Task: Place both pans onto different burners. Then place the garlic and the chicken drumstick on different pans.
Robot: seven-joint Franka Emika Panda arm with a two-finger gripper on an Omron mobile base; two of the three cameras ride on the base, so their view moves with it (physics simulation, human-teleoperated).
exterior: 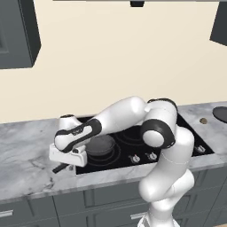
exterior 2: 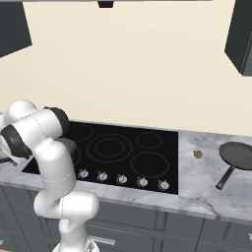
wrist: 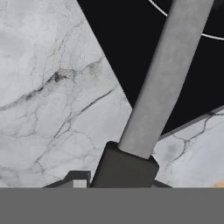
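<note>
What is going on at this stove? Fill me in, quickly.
The robot arm is setting the first pan on the front left burner of the cooktop. Its gripper is shut on the pan's handle, which juts out over the marble counter. The second pan sits on the counter right of the cooktop, with a small tan lump beside it.

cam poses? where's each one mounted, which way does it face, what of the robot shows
Left base view: behind the arm's left, looking forward and down at the cooktop; arm rises lower right, pincer low at the first pan.
Right base view: behind the arm's right, same cooktop; arm at lower left, second pan on the counter.
Hand view: on the hand, looking along the pan handle over the cooktop edge.
Both base views share the cooktop and knobs.
</note>
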